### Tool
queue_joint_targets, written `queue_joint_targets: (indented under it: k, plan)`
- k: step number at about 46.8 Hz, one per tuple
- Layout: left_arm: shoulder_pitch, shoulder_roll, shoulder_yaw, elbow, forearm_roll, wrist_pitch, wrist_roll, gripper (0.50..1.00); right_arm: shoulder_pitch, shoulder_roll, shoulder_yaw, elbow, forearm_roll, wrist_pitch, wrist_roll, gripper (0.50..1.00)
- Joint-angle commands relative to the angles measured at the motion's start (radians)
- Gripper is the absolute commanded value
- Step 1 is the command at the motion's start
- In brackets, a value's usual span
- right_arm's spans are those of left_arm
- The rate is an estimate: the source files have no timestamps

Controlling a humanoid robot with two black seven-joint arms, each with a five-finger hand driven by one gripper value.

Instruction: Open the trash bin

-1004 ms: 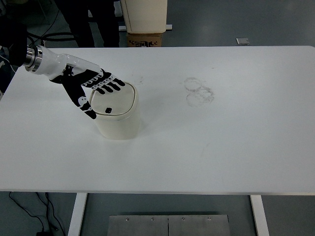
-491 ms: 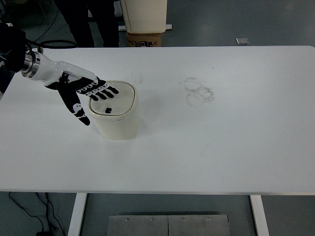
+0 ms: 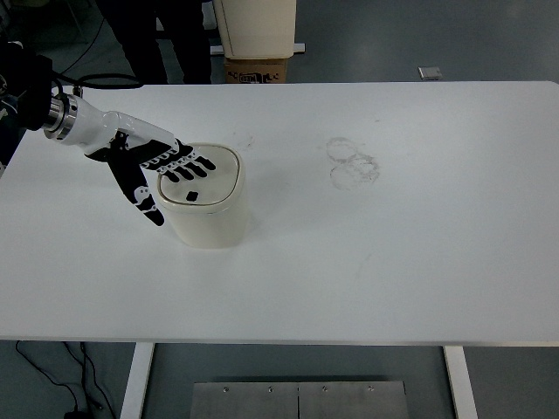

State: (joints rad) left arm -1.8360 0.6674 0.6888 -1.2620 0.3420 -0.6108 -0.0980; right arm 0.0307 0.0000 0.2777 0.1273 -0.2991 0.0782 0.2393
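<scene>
A lab or workshop: bare white bench (image 3: 419,262) on a grey floor (image 3: 384,39), loose cables (image 3: 87,384), a cardboard box (image 3: 258,70).

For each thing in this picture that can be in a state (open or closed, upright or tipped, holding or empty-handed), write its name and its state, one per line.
Trash bin: upright on the table, lid closed.
Bin lid: flat and shut, left hand's fingertips over its left part.
Left hand: fingers spread, holding nothing.
Right hand: not in view.
Table: faint ring marks right of centre.
</scene>
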Motion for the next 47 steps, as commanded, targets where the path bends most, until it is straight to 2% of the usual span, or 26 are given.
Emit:
queue_joint_targets:
  k: [1,47]
  plan:
    - [0.001,-0.002,0.000,0.000,0.000,0.000,0.000,1.000,0.000,0.000,0.000,-0.002,0.000,-0.002,0.000,0.991]
    - [0.012,-0.020,0.001,0.001,0.000,0.000,0.000,1.000,0.000,0.000,0.000,0.000,0.000,0.000,0.000,0.991]
